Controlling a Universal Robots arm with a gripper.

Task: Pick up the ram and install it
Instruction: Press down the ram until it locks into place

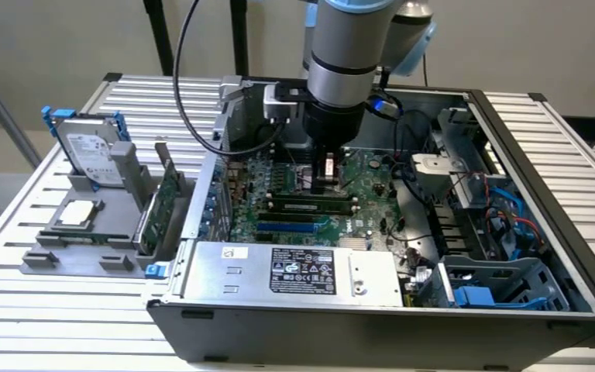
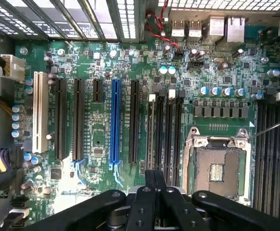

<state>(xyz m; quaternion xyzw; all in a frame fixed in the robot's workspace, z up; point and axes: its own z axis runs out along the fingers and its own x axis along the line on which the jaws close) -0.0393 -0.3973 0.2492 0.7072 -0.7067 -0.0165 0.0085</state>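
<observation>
The ram (image 1: 313,205) sits lengthwise in a slot on the motherboard (image 1: 370,174), inside the open case (image 1: 545,155). It is a green strip with dark chips, just above a blue slot (image 1: 292,228). The claw (image 1: 328,186) hangs right beside the ram; whether it touches cannot be told. In the wrist view the claw (image 2: 155,177) has its fingers (image 2: 149,185) pressed together with nothing seen between them. A rack (image 1: 80,260) stands outside the case on the exterior view's left.
</observation>
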